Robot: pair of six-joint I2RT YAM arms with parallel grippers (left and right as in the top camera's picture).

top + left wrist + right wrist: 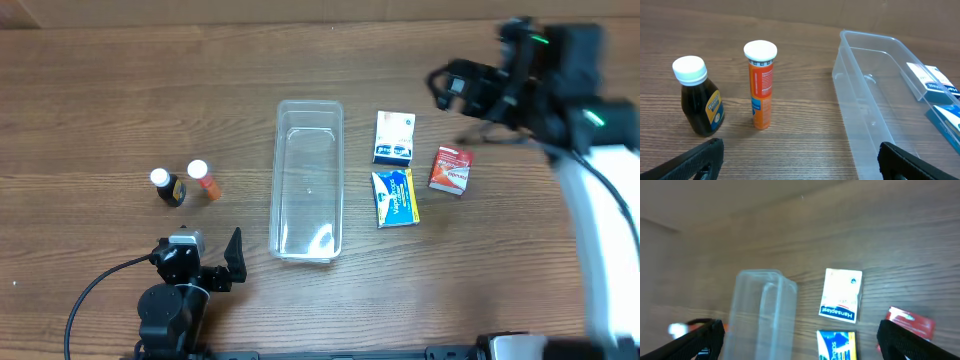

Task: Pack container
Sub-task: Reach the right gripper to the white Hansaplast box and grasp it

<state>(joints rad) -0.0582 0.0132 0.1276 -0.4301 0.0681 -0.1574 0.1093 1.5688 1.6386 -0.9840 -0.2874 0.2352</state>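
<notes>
The clear plastic container lies empty mid-table; it also shows in the left wrist view and the right wrist view. Left of it stand a dark bottle with a white cap and an orange tube with a white cap. Right of it lie a white-and-blue box, a blue-and-yellow box and a red box. My left gripper is open and empty near the front edge. My right gripper is open and empty, raised above the far right.
The wooden table carries all the items. A black cable runs from the left arm's base at the front left. The right arm's white link crosses the right edge.
</notes>
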